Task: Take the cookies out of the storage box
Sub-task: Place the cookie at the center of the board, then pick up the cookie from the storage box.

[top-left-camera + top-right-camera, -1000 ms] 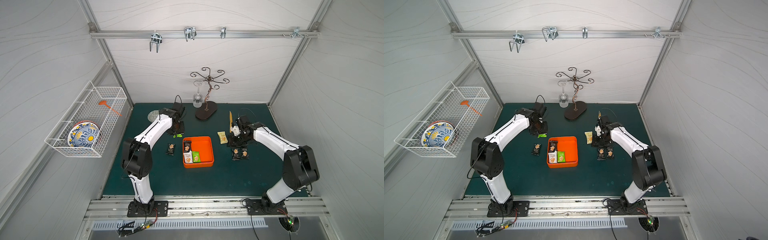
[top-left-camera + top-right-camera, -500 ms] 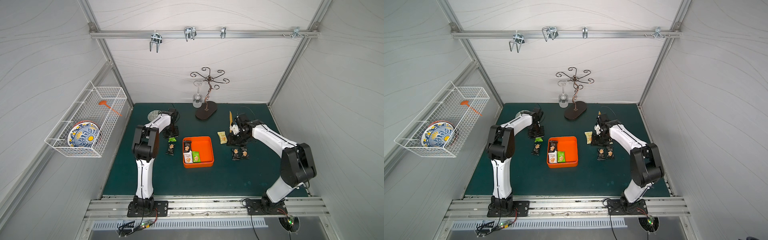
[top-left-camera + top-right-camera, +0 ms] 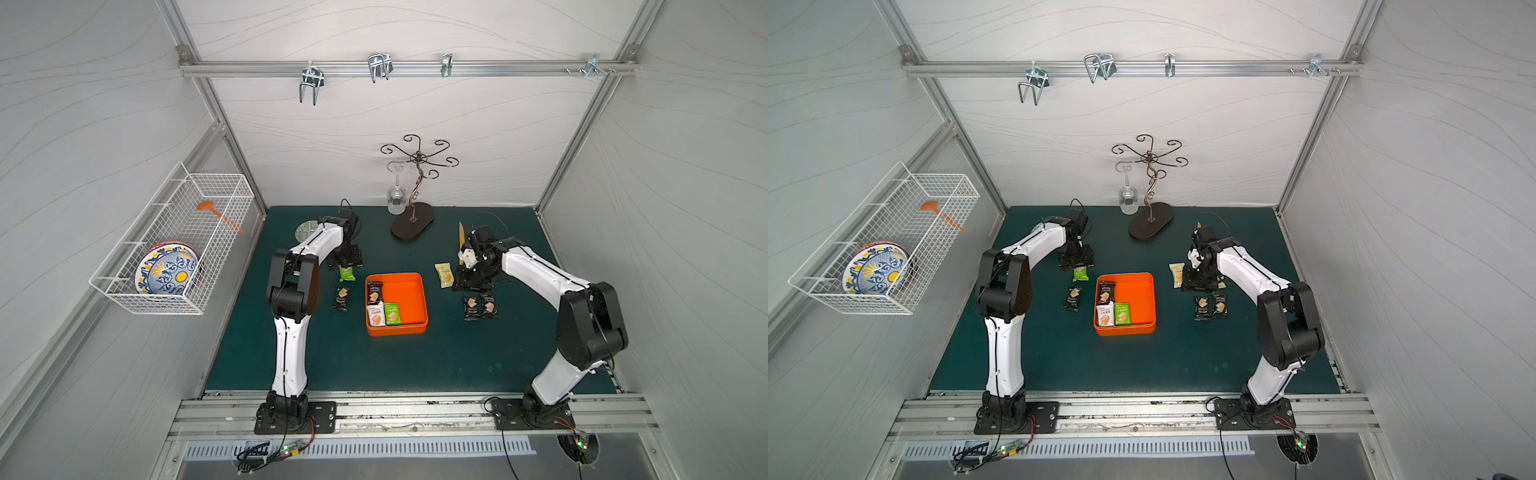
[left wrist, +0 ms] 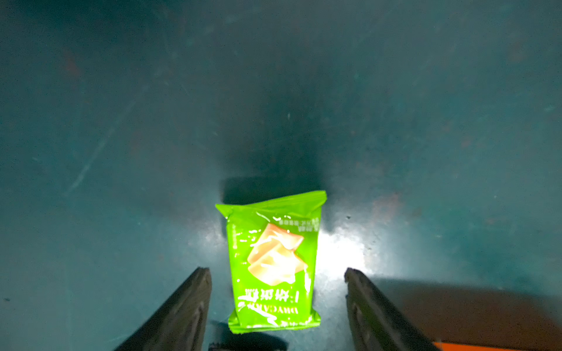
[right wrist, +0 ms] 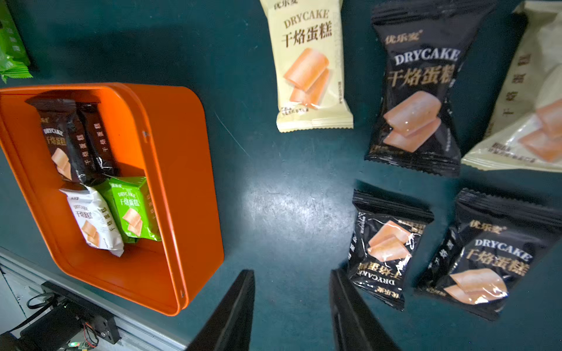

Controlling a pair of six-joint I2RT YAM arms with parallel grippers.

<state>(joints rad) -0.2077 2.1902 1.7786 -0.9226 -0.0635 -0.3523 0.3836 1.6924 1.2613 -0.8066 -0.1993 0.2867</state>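
The orange storage box (image 3: 423,305) sits mid-mat and holds cookies in black, white and green packets (image 3: 392,313). Left of the box lie a green packet (image 4: 273,261) and a black packet (image 3: 342,298). My left gripper (image 4: 276,270) is open just above the mat, and the green packet lies loose between its fingers. Right of the box are two pale yellow packets (image 5: 310,67) and three black ones (image 5: 416,100). My right gripper (image 5: 291,272) hangs open over bare mat beside them, holding nothing.
A white wire basket (image 3: 174,245) with a patterned plate hangs on the left wall. At the back stand a scrolled metal stand (image 3: 413,218) with a wine glass (image 3: 396,199). A small plate (image 3: 304,228) and a yellow knife (image 3: 461,235) lie nearby.
My left gripper has opened and let go of the green packet, which now lies on the mat. The left arm's elbow has folded upward. The right arm has barely moved.
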